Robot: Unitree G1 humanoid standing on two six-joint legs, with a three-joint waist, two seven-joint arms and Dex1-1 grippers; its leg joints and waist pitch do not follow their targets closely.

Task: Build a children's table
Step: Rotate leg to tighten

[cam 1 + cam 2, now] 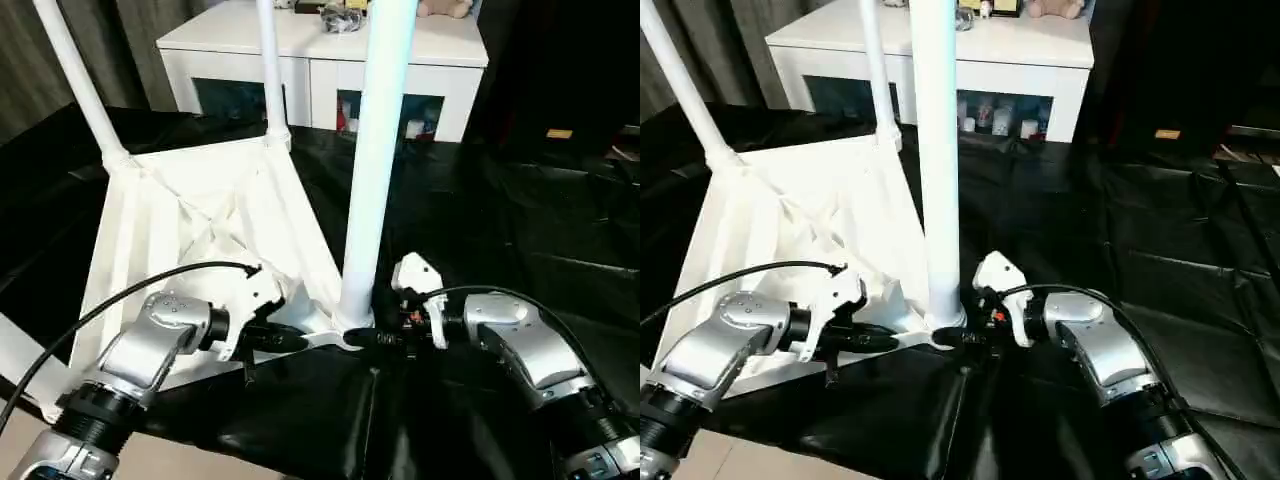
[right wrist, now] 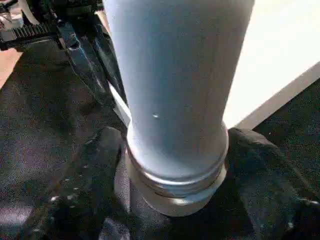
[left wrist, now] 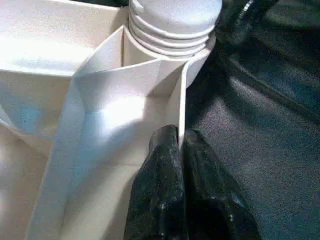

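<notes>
Black sheeting lies bare beside the children's table rim.

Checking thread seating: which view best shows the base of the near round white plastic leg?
Right wrist view: the near round white plastic leg shows its base collar close up. Left wrist view gives the threads from the ribbed side. The eye views show the leg's lower length, its base small.

Left gripper is pinching fingers together, pointing inward. Right gripper is reaching inward, fingers standing spread apart.
</notes>
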